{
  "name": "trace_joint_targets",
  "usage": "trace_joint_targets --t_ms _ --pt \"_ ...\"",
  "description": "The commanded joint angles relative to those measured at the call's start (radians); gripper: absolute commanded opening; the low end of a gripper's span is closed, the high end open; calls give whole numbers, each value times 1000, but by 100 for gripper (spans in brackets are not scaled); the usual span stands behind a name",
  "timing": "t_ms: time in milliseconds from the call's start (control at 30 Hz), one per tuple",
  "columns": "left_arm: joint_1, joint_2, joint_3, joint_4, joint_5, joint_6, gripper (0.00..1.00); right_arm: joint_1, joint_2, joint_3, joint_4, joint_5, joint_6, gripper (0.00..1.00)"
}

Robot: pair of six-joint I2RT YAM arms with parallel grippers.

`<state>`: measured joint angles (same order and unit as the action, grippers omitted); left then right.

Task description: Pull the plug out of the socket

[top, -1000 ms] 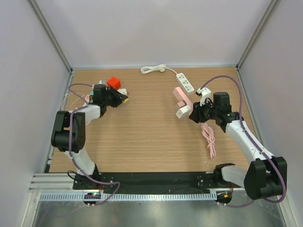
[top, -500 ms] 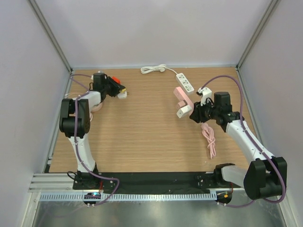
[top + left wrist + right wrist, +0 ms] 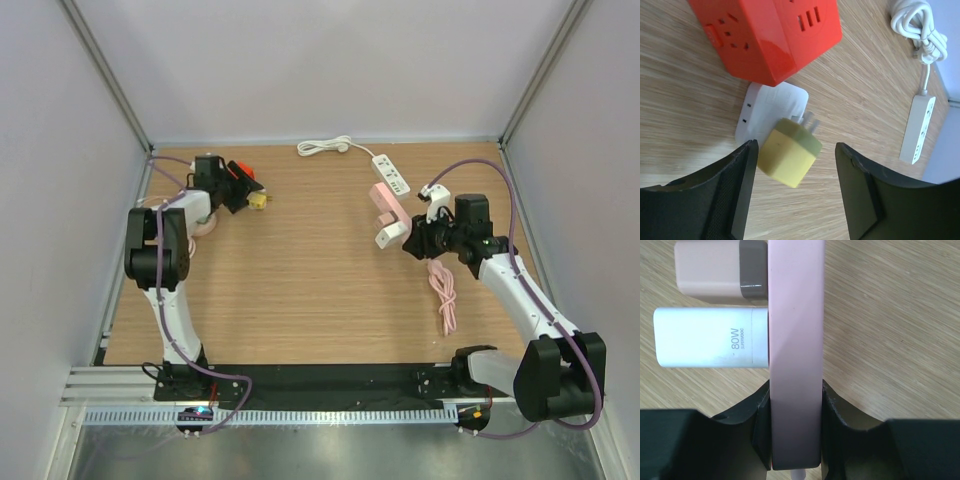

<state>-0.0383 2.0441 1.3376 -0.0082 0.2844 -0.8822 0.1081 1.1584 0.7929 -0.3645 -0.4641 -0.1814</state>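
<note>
In the left wrist view my left gripper [image 3: 796, 152] is open. A yellow plug [image 3: 790, 156] lies loose between the jaws, close to the left finger, with its bare prongs pointing away. It sits beside a flat white adapter [image 3: 771, 116] and a red cube socket [image 3: 770, 35]. From above, the yellow plug [image 3: 259, 201] is at the back left, next to the left gripper [image 3: 240, 190]. My right gripper [image 3: 795, 425] is shut on a pink power strip [image 3: 795, 340]. A white charger [image 3: 710, 345] and a pink charger [image 3: 715, 275] are plugged into it. The strip [image 3: 385, 205] is held off the table.
A white power strip [image 3: 391, 173] with a coiled white cord [image 3: 325, 147] lies at the back centre. A pink cable [image 3: 442, 295] trails on the table under the right arm. Side walls stand close to both arms.
The left gripper carried the yellow plug toward the back left corner, then opened and let it go by the red cube. The right arm kept holding the pink strip and barely moved.
</note>
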Motion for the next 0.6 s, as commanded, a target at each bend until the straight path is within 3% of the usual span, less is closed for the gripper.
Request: trace_joint_targets --t_ms 0,233,400,567 --pt "23 -58 26 -55 -21 57 68 -7 -28 65 72 -45 0 1" --pt "29 -205 -2 -96 -67 166 74 -12 -22 66 67 -73 -3 1" --pt "22 -294 -84 -64 24 178 74 -13 -3 69 52 -129 -15 1" --pt "-27 -392 -227 112 159 111 75 -12 30 74 38 -182 -15 1"
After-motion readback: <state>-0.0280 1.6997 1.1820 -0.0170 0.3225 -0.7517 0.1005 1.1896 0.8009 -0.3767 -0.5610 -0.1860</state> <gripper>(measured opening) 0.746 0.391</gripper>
